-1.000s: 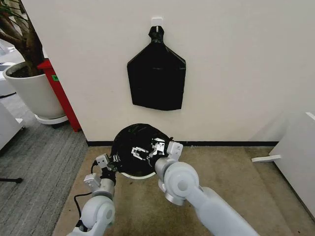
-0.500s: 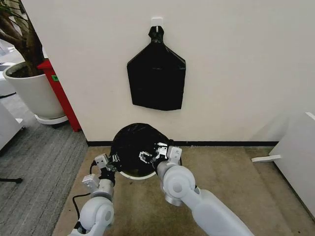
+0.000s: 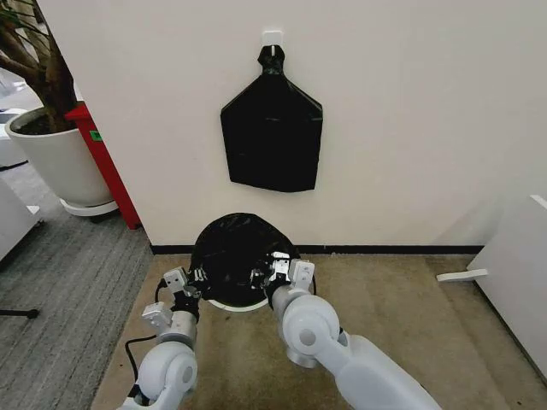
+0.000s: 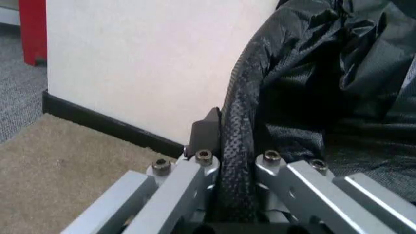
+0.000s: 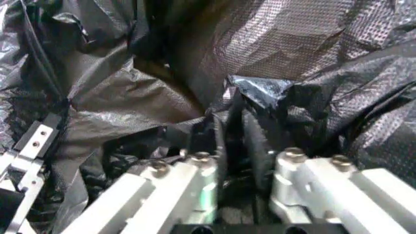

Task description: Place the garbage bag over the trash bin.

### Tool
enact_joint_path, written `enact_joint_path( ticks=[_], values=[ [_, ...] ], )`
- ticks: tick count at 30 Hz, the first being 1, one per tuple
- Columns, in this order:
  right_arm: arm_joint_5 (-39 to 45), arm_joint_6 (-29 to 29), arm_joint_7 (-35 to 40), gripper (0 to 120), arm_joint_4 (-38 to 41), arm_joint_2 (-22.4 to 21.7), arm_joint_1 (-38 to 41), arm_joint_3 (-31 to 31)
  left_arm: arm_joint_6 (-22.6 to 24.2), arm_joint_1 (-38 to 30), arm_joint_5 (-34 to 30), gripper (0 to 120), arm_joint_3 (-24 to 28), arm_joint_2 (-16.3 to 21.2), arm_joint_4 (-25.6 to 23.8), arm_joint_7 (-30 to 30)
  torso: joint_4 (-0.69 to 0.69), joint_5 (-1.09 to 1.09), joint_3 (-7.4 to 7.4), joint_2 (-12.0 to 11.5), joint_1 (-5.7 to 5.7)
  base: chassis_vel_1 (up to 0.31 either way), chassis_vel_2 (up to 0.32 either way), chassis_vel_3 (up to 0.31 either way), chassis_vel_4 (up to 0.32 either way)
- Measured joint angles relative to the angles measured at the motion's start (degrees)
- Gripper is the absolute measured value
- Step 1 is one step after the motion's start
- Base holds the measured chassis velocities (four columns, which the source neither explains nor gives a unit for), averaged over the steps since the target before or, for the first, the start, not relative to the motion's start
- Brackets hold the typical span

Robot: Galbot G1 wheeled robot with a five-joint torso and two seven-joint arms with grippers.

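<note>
Garbage bag (image 3: 235, 252): thin glossy black plastic, crinkled and loose, domed over the bin mouth; spans between both grippers, left gripper (image 3: 193, 279) at its left edge, right gripper (image 3: 268, 272) at its right front; a fold pinched between each pair of fingers in the wrist views; trash bin (image 3: 229, 304): cream-white rim arc showing just below the bag, between the two grippers; standing on tan carpet.

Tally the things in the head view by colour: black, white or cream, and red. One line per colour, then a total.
Black: 2 – garbage bag, hanging bag bundle
White or cream: 5 – trash bin, plant pot, wall hook, right panel, left cabinet
Red: 1 – red post
Total: 8
</note>
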Motion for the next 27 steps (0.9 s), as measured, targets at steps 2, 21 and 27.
enact_joint_path(
  ticks=[2, 21, 27],
  values=[
    [-0.1, 0.0, 0.0, 2, 0.0, 0.0, 0.0, -0.1, 0.0, -0.1, 0.0, 3, 0.0, 0.0, 0.0, 0.0, 0.00, 0.00, 0.00, 0.0, 0.00, 0.000, 0.000, 0.000, 0.000],
    [-1.9, 0.2, -0.9, 0, 6.6, -2.3, -3.5, 1.8, 0.0, -0.4, 0.0, 3, -0.2, 0.0, 0.8, -0.3, 0.00, 0.00, 0.00, 0.0, 0.00, 0.000, 0.000, 0.000, 0.000],
    [-1.7, -0.7, -1.7, 0, 11.7, -4.1, -6.1, 3.9, 0.0, -0.3, 0.0, 3, -0.4, -0.1, 0.8, -0.4, 0.00, 0.00, 0.00, 0.0, 0.00, 0.000, 0.000, 0.000, 0.000]
  ],
)
